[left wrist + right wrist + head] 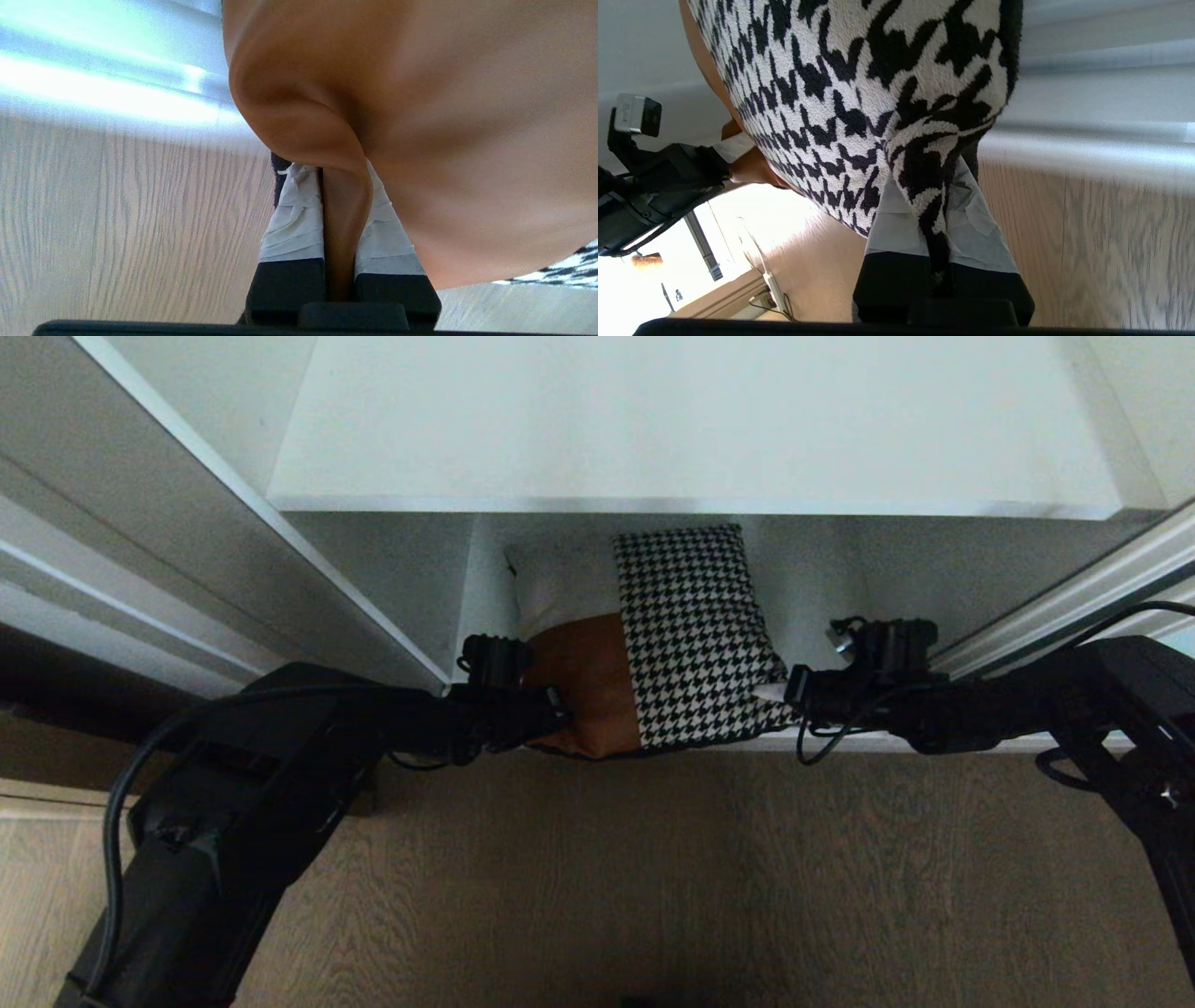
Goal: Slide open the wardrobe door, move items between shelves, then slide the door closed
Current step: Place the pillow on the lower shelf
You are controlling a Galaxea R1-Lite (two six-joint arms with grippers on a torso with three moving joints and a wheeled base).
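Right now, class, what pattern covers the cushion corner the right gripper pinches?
Black-and-white houndstooth, clearest in the right wrist view.

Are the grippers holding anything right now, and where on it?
Yes: the cushion. The left gripper pinches its rust-brown corner, the right gripper its houndstooth corner.

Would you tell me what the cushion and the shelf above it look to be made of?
Cushion: soft fabric, with a fuzzy woven houndstooth half and a smooth, matte rust-brown patch, possibly faux suede. Shelf: smooth white board, probably laminate.
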